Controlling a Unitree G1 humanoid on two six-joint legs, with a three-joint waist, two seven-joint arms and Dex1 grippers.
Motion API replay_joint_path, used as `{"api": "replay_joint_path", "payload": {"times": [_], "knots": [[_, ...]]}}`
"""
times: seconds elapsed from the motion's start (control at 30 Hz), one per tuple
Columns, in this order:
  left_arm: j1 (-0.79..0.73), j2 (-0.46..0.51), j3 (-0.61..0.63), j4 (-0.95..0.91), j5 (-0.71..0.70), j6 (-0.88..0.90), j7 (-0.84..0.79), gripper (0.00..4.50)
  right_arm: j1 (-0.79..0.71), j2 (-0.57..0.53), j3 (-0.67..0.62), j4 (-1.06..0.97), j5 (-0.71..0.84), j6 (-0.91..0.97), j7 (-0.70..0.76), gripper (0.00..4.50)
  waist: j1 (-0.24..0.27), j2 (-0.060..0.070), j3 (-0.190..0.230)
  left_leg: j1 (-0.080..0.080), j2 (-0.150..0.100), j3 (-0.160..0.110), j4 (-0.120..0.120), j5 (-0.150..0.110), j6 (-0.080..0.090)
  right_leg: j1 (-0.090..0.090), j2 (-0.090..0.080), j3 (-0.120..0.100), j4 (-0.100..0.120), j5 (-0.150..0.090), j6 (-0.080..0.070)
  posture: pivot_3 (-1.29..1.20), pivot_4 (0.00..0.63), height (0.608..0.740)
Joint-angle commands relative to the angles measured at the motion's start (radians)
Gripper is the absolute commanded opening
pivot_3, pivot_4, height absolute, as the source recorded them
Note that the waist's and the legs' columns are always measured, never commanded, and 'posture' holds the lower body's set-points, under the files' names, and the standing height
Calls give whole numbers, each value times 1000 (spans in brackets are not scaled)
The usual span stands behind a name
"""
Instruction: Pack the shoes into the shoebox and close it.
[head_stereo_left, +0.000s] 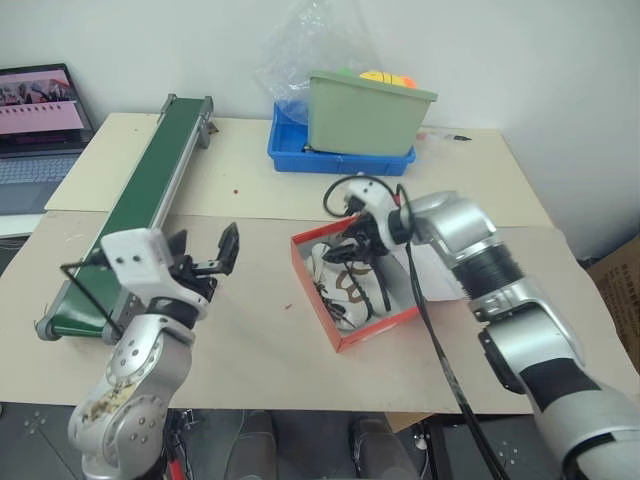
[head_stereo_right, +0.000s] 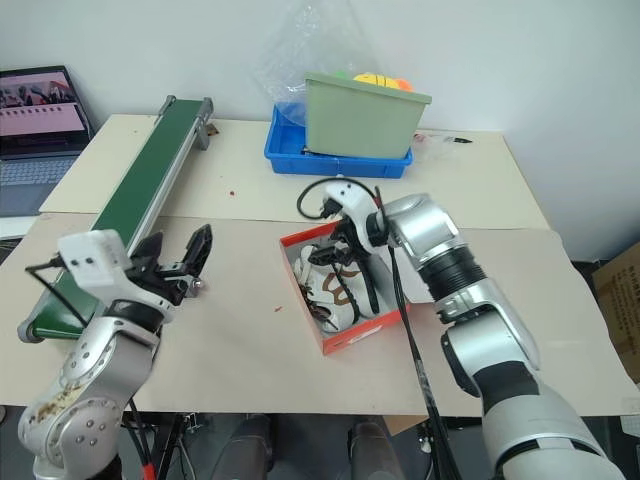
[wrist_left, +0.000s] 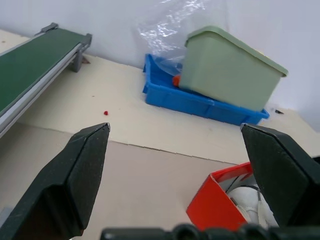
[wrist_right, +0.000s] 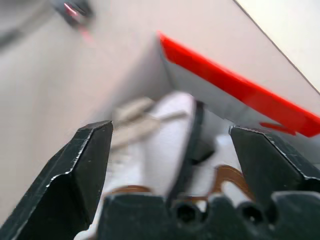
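The red shoebox (head_stereo_left: 380, 328) lies open on the table, right of centre. Both white shoes lie inside it, side by side, laces dark. My right gripper (head_stereo_left: 345, 245) hangs just above the shoes, pointing down and left. Its right wrist view shows the fingers (wrist_right: 85, 165) spread wide with nothing between them, the shoes (wrist_right: 165, 135) and the red box wall (wrist_right: 240, 90) lying beyond. My left gripper (head_stereo_left: 218, 255) is open and empty, raised over bare table left of the box; the box corner (wrist_left: 215, 200) shows in its wrist view.
A green conveyor belt (head_stereo_left: 150, 190) runs along the left side. At the back stand a blue tray (head_stereo_left: 340, 158) and a green bin (head_stereo_left: 365, 115), with a clear plastic bag (head_stereo_left: 310, 45) behind. A laptop (head_stereo_left: 40, 120) sits far left. A black cable (head_stereo_left: 430, 330) trails from my right arm.
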Motion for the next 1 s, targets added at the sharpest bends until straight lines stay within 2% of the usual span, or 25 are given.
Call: {"api": "replay_joint_path", "payload": {"times": [0.03, 0.13, 0.17, 0.3, 0.4, 0.5, 0.6, 0.7, 0.77, 0.83, 1.0], "knots": [[-10, 84, -9, 11, -37, 26, -113, 4500, -32, -76, -155, -152, 121, 90, 52, 4455, -1, 0, 0, 0, 0, 0, 0, 0, 0, 0, 0, 0, 0, 0, 0, 0, 150, 740], [-19, 171, 5, 58, -69, 33, -226, 4500, 37, -172, -175, -278, 149, 74, 99, 4455, 0, 0, 0, 1, 0, 0, 0, 0, 0, 0, 0, 0, 0, 0, 0, 0, 150, 740], [-27, 218, 0, 80, -67, 35, -283, 4500, 76, -216, -190, -313, 157, 69, 111, 4222, 2, 0, 0, 1, 0, 0, 0, 0, 0, 0, 0, 0, 0, 0, 0, 0, 150, 740], [-69, 328, -13, 174, -63, 23, -431, 4500, 199, -333, -245, -428, 184, 64, 119, 3085, 5, 0, 0, 1, 0, 1, 0, 0, 0, 0, 0, 0, -1, 0, 0, 0, 150, 740], [-129, 352, -35, 240, -52, 14, -495, 4500, 277, -390, -307, -498, 229, 102, 106, 2016, 2, 2, 1, 1, 0, 1, 0, 0, 0, -1, 0, 1, -1, -1, 0, 0, 150, 740], [-207, 368, -83, 297, -41, 17, -575, 4500, 449, -465, -402, -600, 271, 134, 95, 1000, 3, 1, 1, 0, 0, 1, -1, 0, 0, 0, 0, 0, -1, -1, 0, 0, 150, 740], [-249, 390, -108, 324, -42, 26, -650, 4500, 612, -494, -478, -652, 283, 139, 52, 41, 4, 1, 1, 0, 0, 1, 0, 0, 0, 1, 0, 0, -2, -1, 0, 0, 150, 740], [-288, 418, -127, 346, -48, 38, -722, 4500, 781, -479, -543, -682, 284, 120, 5, 41, 4, 1, 1, 1, 0, 1, 0, 0, 1, 1, 0, 0, -1, -1, 0, 0, 150, 740], [-322, 434, -138, 367, -53, 52, -767, 4500, 911, -457, -537, -670, 231, 61, -54, 41, 4, 1, 1, 1, 0, 0, 1, 0, 1, 1, 0, 1, 0, -1, 1, 0, 150, 740], [-338, 455, -148, 378, -47, 56, -805, 4500, 980, -419, -527, -645, 198, 13, -112, 41, 1, 1, 1, 2, 0, 0, 1, 0, 1, 2, 0, 0, -1, -1, 1, 0, 150, 740], [-342, 496, -161, 381, -30, 61, -860, 4500, 1008, -264, -535, -514, 165, -114, -214, 41, -15, 2, 1, 7, 0, 1, 1, 0, 1, 6, 0, 2, 0, -1, 1, 0, 150, 740]]}}
